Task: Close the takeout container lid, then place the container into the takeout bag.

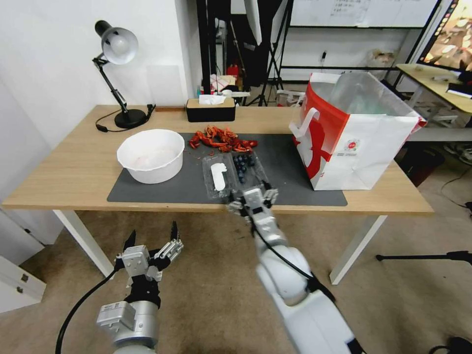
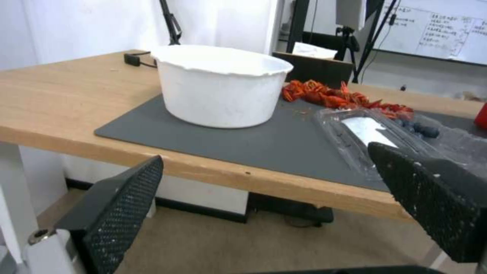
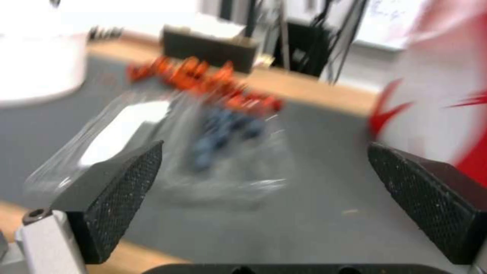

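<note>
**Clamshell lies open, right fingers spread at its near end**

The wooden surface point(image 1: 73, 167) carries a flat dark grey mat point(image 1: 285, 162). At the mat's right end stands the takeout bag point(image 1: 364, 147), boxy white-and-red paper with flat white handles and a clear liner, mouth open upward. On the mat's left sits a round white bowl point(image 1: 151, 155), with a heap of red shells point(image 1: 223, 138) behind the middle.

Between bowl and bag lies the takeout container point(image 1: 247, 169), thin clear plastic with rounded corners and dark blueberries inside. Its lid point(image 1: 218, 176), bearing a white elongated sticker, is folded flat open toward the bowl.

The right gripper point(image 1: 253, 196) hovers at the container's near end over the surface's front edge, its black textured fingers point(image 3: 121, 190) released wide, grasping nothing. The left gripper point(image 1: 150, 243) hangs low before the surface, fingers spread, well apart from the container.
</note>
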